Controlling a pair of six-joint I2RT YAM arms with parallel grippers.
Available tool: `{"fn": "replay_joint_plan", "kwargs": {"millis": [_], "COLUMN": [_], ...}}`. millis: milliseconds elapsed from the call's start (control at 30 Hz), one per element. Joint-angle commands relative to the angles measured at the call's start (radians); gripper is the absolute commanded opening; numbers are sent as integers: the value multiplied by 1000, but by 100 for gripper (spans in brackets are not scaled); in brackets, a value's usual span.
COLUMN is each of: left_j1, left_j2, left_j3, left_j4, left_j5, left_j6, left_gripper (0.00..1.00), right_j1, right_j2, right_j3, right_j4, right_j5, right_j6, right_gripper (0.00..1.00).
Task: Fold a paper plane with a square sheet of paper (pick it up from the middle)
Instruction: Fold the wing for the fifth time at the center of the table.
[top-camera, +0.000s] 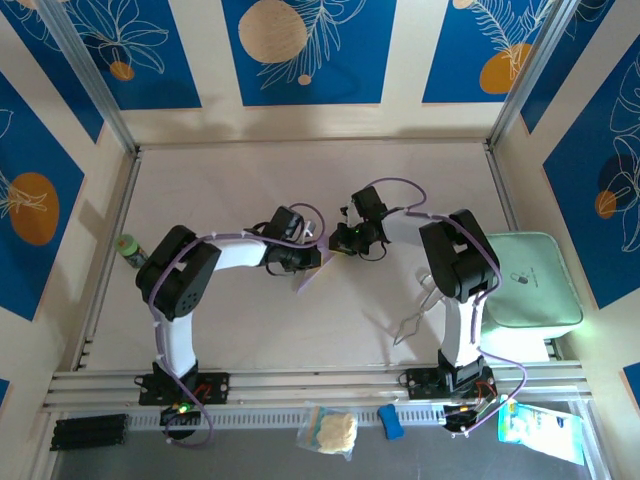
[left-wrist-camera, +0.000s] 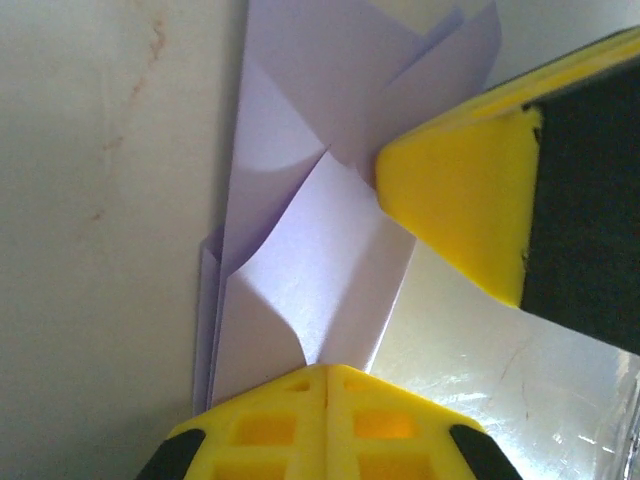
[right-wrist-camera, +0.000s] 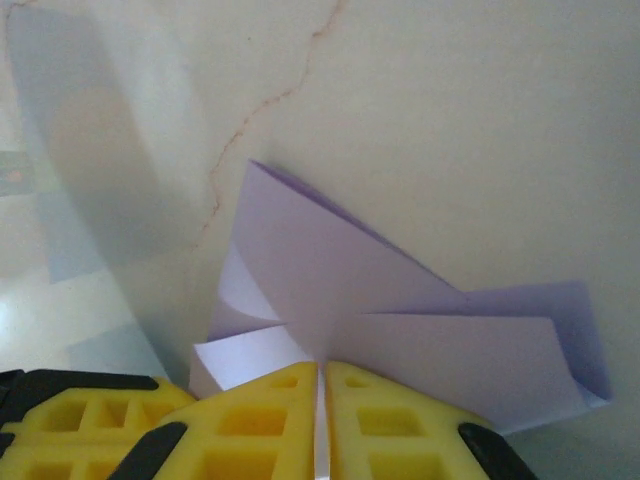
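Observation:
The square sheet of paper, lavender, is folded into a narrow pointed paper plane (top-camera: 305, 277) and hangs between the two arms above the table's middle. In the left wrist view its layered flaps (left-wrist-camera: 300, 250) fan up from my left gripper (left-wrist-camera: 327, 368), whose jaws are shut on a fold. My right gripper (right-wrist-camera: 320, 368) is still closing on the paper (right-wrist-camera: 330, 290) where the flaps meet. The two grippers stand close together (top-camera: 325, 250), and a yellow finger of the right one (left-wrist-camera: 460, 205) touches the paper's upper right side in the left wrist view.
A pale mint-green tray (top-camera: 525, 280) sits at the table's right edge beside the right arm. A small green object (top-camera: 128, 248) stands by the left wall. A bent wire piece (top-camera: 410, 320) lies near the right base. Small packets (top-camera: 330, 430) lie on the front rail.

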Motion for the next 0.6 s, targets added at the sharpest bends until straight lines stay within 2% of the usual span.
{"fn": "replay_joint_plan", "kwargs": {"millis": [0, 267, 567], "left_j1": [-4, -7, -8], "left_j2": [21, 22, 18], "left_j3": [21, 15, 4], "left_j4": [-73, -86, -95], "left_j5": [-18, -29, -41], "left_j6": [34, 42, 28], "left_gripper": [3, 0, 0], "right_j1": [10, 51, 34], "right_j2": [-62, -67, 0], "right_j3": [-1, -32, -50], "right_j4": [-37, -21, 8], "right_j5": [-16, 35, 16], "right_j6": [-3, 57, 83], "right_gripper": [12, 9, 6]}}
